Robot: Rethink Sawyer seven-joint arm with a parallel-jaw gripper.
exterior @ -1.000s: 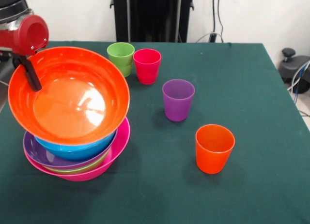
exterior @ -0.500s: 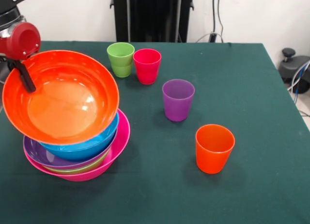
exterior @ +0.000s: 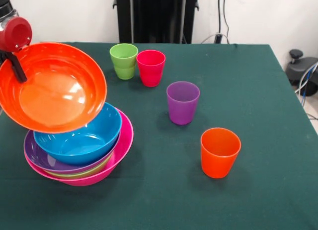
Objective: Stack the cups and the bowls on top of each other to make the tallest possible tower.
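Note:
My gripper (exterior: 15,66) is shut on the far-left rim of the orange bowl (exterior: 52,88) and holds it tilted in the air, up and left of the pile. The pile stands at the near left: blue bowl (exterior: 82,135) on top, then the purple bowl (exterior: 37,158), a green bowl edge (exterior: 84,171), and the pink bowl (exterior: 121,148) as base. Four cups stand upright on the cloth: green (exterior: 123,60), red (exterior: 150,67), purple (exterior: 182,102) and orange (exterior: 219,151). The yellow cup is out of view.
The dark green table cloth (exterior: 248,91) covers the table. The black pedestal (exterior: 156,16) stands at the far side. A black device with cables (exterior: 303,71) sits off the right edge.
The orange bowl has been moved to the left off the pile, uncovering the blue bowl. The gripper moved left and slightly down with it.

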